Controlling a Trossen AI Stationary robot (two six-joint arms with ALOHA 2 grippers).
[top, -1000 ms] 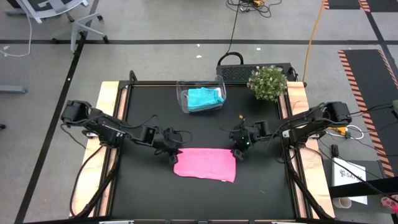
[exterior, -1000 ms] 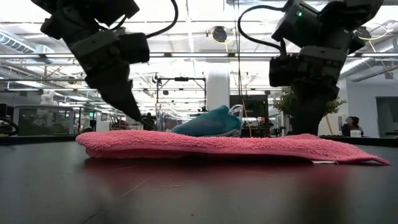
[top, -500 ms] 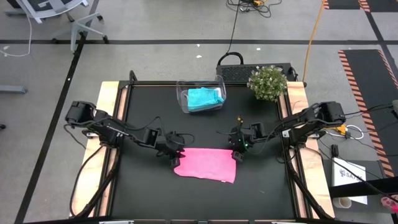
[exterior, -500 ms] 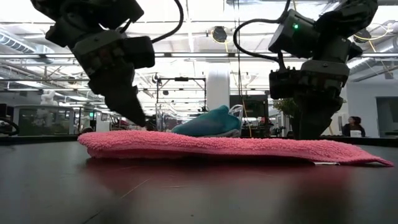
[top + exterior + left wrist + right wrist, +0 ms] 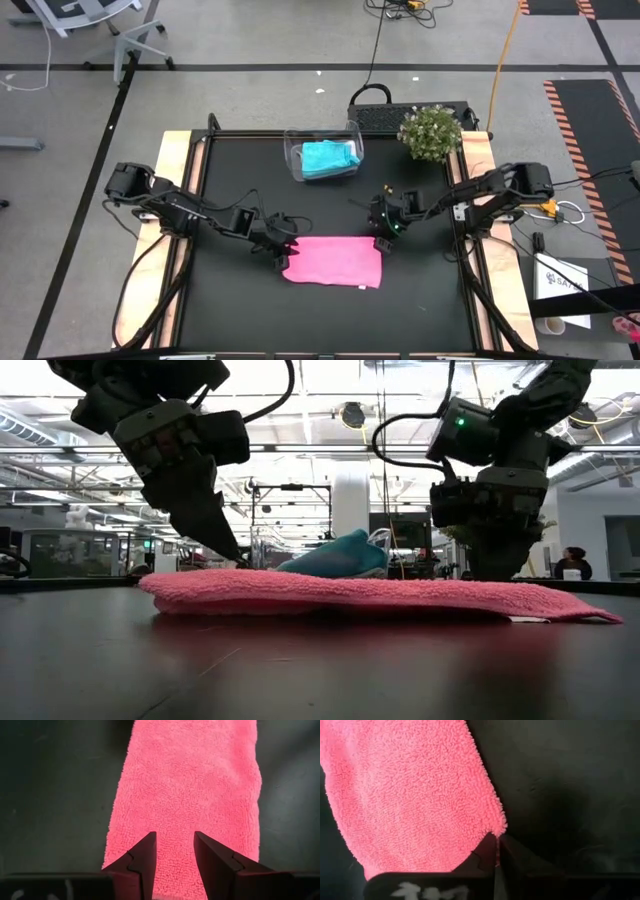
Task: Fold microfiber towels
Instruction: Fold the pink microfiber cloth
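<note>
Left tool — fingers parted — sits over the pink towel's near edge.

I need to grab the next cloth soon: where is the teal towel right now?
In the high view, the teal towel lies in the clear tub at the table's far edge, left of the potted plant and beyond the pink towel.

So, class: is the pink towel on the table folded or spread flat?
Cannot tell for sure: the pink microfiber towel lies flat as a rectangle on the black table, but layers don't show.
</note>
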